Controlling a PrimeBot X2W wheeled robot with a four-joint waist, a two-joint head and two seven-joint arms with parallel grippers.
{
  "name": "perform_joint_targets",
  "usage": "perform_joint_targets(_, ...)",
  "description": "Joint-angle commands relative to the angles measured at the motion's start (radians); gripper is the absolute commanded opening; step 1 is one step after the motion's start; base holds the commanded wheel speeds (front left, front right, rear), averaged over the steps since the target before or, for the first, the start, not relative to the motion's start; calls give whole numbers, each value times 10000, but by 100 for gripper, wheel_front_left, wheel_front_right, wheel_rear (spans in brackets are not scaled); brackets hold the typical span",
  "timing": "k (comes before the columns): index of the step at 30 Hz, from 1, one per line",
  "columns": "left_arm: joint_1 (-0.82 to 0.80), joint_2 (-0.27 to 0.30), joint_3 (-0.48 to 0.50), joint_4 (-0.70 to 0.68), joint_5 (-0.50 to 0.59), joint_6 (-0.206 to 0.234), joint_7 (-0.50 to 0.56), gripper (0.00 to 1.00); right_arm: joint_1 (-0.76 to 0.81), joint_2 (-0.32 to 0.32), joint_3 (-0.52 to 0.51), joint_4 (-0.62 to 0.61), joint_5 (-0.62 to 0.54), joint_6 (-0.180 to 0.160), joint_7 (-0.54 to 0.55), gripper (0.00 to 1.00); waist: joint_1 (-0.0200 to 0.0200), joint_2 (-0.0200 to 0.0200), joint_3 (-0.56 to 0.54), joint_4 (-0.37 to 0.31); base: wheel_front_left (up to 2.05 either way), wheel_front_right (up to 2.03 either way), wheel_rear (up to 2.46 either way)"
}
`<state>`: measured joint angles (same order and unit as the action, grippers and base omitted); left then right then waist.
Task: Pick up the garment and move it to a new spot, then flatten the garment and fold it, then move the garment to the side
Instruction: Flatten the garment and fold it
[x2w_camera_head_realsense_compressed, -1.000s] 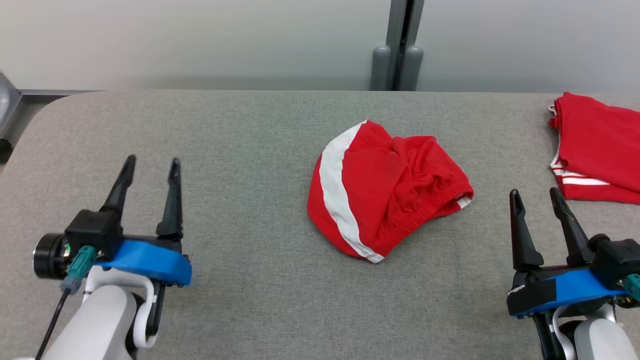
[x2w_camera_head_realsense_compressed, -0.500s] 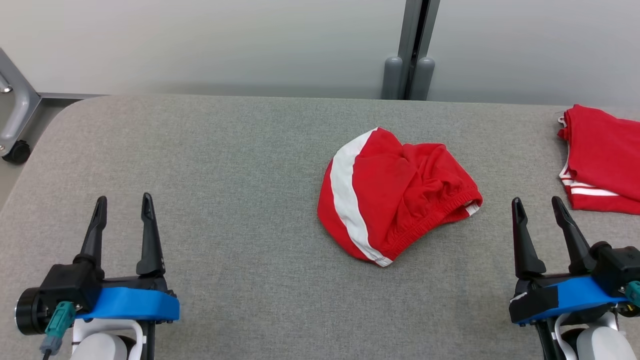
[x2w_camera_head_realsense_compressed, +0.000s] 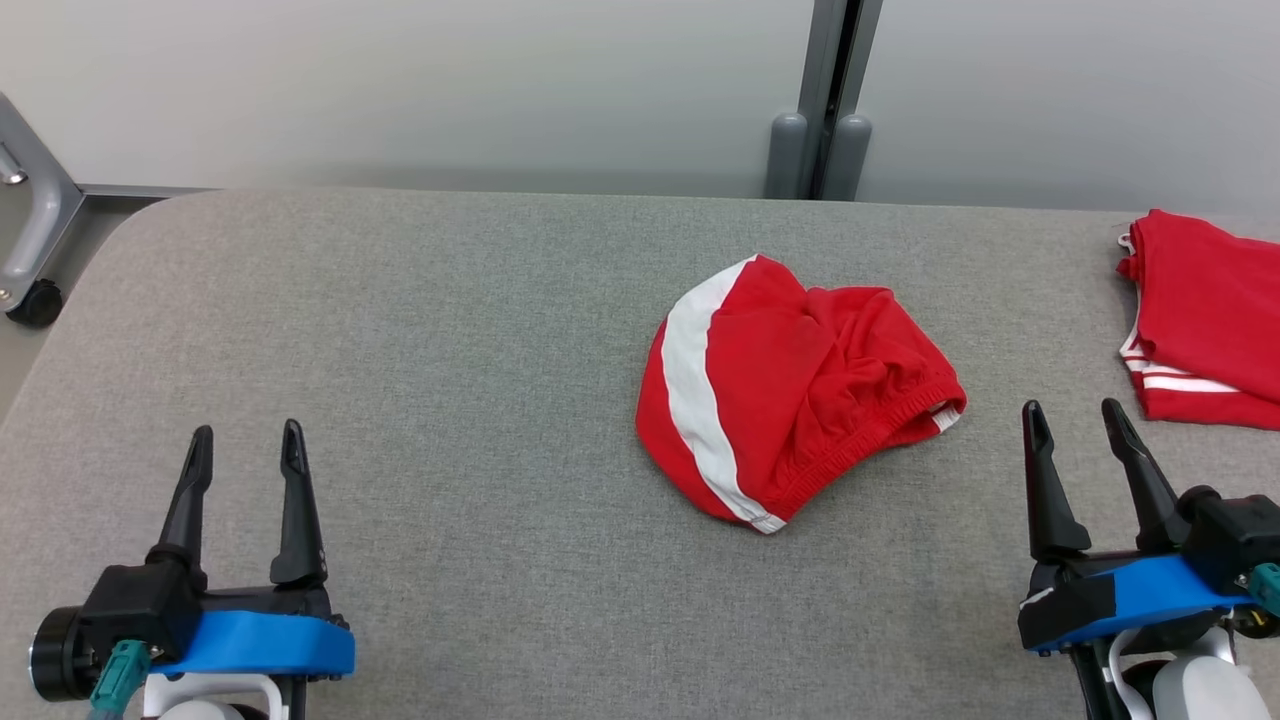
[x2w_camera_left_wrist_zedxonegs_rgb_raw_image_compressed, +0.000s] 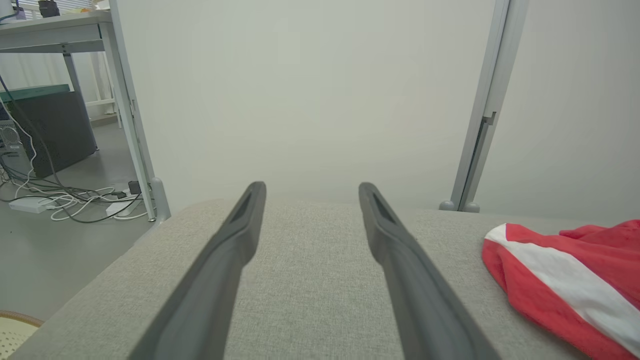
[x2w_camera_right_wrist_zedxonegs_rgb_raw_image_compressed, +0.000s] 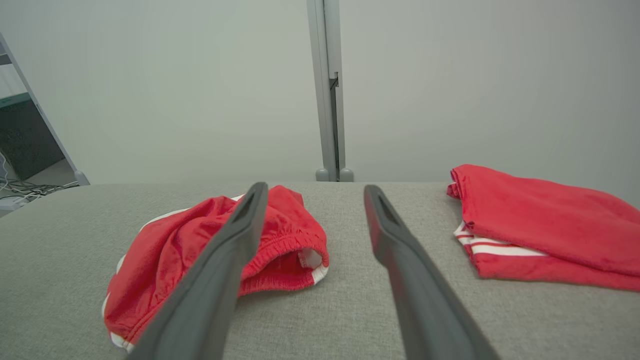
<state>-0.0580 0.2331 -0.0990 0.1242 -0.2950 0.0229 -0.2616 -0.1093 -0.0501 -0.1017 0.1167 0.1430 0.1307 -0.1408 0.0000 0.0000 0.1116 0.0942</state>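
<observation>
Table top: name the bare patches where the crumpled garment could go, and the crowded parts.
Widest: the table left of the crumpled garment, from left gripper to the far edge. Narrower: the near strip between both grippers. Crowded: the right end, right gripper between crumpled garment and folded red garment.

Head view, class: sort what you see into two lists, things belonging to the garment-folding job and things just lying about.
For the job: crumpled red garment with white stripe; grey fabric-covered table; open left gripper; open right gripper.
Lying about: folded red garment with white stripes, far right; grey metal post behind the table.
</observation>
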Motion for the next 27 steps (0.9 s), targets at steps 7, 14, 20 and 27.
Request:
perform_joint_targets(7,108,-351,448,190,376,-407,-46,100,122,-8,-25,94,21,1,-19,100,0,0,-27,-38,0,0,0)
perform_joint_targets(14,83,-622,787,260,703,-698,-47,100,157,-8,-7,85,43,1,-2,100,0,0,-21,-59,0,0,0)
perform_joint_targets(20,48,-781,1023,322,954,-874,-47,100,167,-8,-10,89,69,1,16,100,0,0,-29,-58,0,0,0)
perform_joint_targets(27,43,-956,1207,378,1145,-1018,-47,100,139,-8,1,139,64,1,30,100,0,0,-46,-47,0,0,0)
